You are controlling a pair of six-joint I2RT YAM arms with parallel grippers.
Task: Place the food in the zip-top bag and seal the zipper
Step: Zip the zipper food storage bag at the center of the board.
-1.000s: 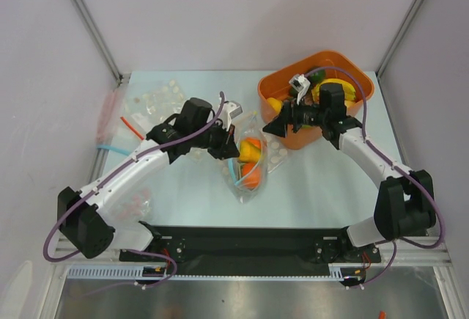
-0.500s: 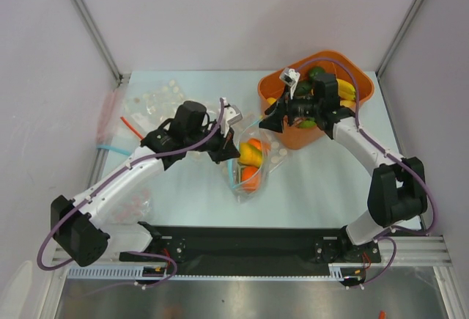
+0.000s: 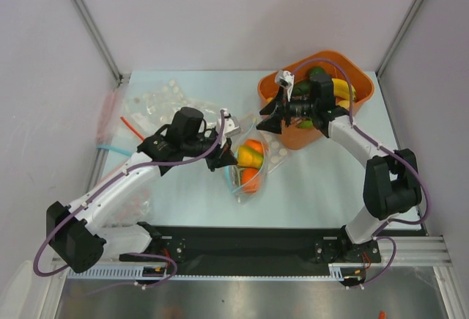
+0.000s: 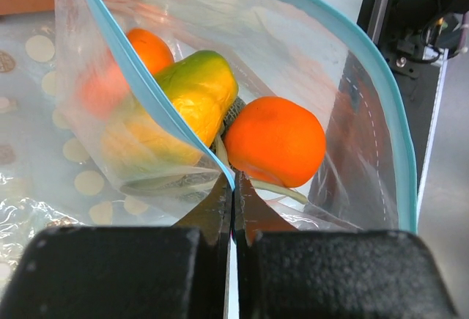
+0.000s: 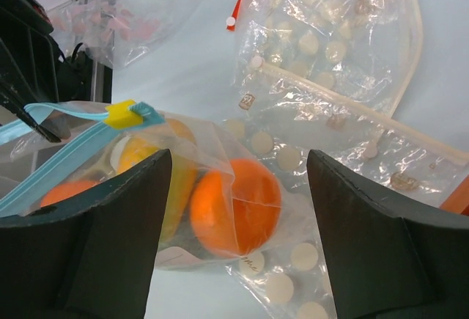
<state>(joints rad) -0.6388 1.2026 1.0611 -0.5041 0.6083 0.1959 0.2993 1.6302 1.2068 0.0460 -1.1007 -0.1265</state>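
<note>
The orange tub (image 3: 292, 140) is a smooth, round-cornered plastic bin. Everything else sits off its left flank. Just beside its near-left corner lies the zip-top bag (image 3: 248, 171), soft clear film that creases and shines. It bulges with the food inside.

The left gripper (image 4: 233, 187) is clenched flat on the bag's lip. Its two black fingers are pressed together with the thin light-blue zipper (image 4: 150, 103) pinched between them. From that pinch the strip curves away in a wide loop, so the mouth stands open on the side facing away from the tub.

Inside the bag a glossy round orange (image 4: 275, 141) rests against a plump yellow-green mango (image 4: 196, 93). A second orange (image 4: 148, 48) shows behind them, blurred by the film. A scrap of grey-green bumpy skin (image 4: 233, 111) shows between the first orange and the mango.

The right gripper (image 5: 238, 159) hangs over the tub's left rim. Its broad matte-black fingers are spread wide with nothing between them. Beneath it is the bag's yellow slider (image 5: 124, 114), a small blocky clip on the blue strip.

Farther left of the tub lie crinkled clear bags printed with white dots (image 5: 333, 48). A curved yellow banana (image 3: 343, 88) and a dark green avocado (image 3: 316, 74) sit in the tub itself.
</note>
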